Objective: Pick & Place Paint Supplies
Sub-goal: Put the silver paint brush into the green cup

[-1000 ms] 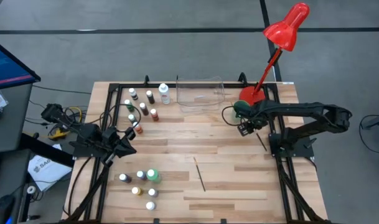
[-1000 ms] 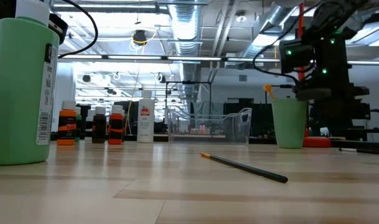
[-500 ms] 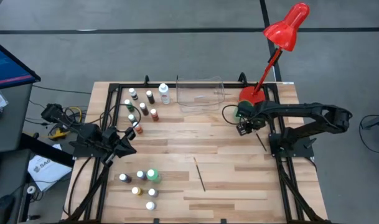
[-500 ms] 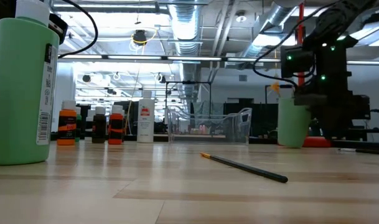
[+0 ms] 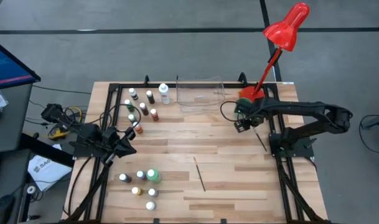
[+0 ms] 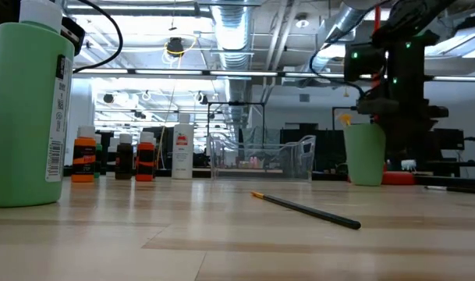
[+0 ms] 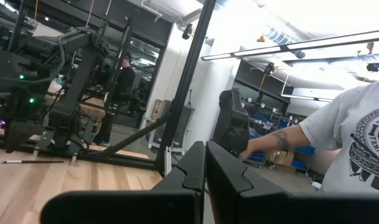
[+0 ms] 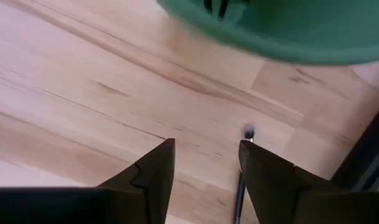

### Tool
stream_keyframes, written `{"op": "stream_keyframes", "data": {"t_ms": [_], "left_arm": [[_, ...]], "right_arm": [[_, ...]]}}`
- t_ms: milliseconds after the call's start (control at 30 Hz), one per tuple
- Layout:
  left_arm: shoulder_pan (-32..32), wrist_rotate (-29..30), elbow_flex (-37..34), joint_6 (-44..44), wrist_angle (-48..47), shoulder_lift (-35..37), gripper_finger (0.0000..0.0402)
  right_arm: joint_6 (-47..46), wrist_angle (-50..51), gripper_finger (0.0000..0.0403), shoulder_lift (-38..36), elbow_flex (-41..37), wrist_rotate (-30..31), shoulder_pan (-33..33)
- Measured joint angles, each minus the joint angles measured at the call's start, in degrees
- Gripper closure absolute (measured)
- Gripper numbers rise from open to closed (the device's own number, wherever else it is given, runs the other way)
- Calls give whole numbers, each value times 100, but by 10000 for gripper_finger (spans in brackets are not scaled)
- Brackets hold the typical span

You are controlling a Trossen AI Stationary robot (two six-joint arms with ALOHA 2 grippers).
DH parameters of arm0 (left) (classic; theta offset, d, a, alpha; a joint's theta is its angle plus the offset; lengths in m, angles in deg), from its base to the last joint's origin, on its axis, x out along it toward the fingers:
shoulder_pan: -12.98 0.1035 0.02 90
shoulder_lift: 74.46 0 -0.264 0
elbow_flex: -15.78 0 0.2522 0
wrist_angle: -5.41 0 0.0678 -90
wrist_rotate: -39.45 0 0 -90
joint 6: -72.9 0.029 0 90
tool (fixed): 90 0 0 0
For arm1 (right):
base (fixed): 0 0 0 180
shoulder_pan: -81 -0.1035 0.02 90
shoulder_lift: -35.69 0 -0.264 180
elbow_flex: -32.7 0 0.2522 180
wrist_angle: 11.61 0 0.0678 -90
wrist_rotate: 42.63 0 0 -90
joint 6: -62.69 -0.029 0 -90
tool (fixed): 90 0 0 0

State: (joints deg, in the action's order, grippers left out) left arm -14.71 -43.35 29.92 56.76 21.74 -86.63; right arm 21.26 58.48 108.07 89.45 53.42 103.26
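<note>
My right gripper (image 5: 241, 124) (image 8: 206, 146) hangs open over bare wood, pointing down, just near of the green cup (image 5: 242, 107) (image 6: 364, 154). Brush ends (image 8: 217, 6) stick up inside the cup. One thin dark brush (image 8: 241, 183) lies flat on the table beside the right fingers, untouched. Another brush (image 5: 200, 173) (image 6: 303, 209) lies mid-table. Small white-capped bottles stand at the far left (image 5: 142, 104) and near left (image 5: 141, 185), with a tall green bottle (image 6: 26, 113) among the near ones. My left gripper (image 5: 131, 147) (image 7: 205, 167) waits shut at the left edge.
A clear plastic tray (image 5: 200, 93) stands at the far edge, left of the cup. A red desk lamp (image 5: 282, 31) rises from its base (image 5: 250, 93) right behind the cup. Black frame rails (image 5: 276, 149) run along the table's sides. A person shows beyond the table in the left wrist view.
My right gripper has risen a little beside the green cup and edged toward the far edge, its fingers still apart and holding nothing. In the low view it rose only slightly, its fingers still below the cup's rim.
</note>
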Motion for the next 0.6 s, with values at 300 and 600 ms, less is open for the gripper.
{"op": "stream_keyframes", "data": {"t_ms": [300,600], "left_arm": [[2,0,-2,0,0,2,400],[1,1,-2,0,0,1,400]], "right_arm": [[-815,175,224,-1449,55,1256,-952],[-2299,191,239,-1960,-804,2005,-1684]]}}
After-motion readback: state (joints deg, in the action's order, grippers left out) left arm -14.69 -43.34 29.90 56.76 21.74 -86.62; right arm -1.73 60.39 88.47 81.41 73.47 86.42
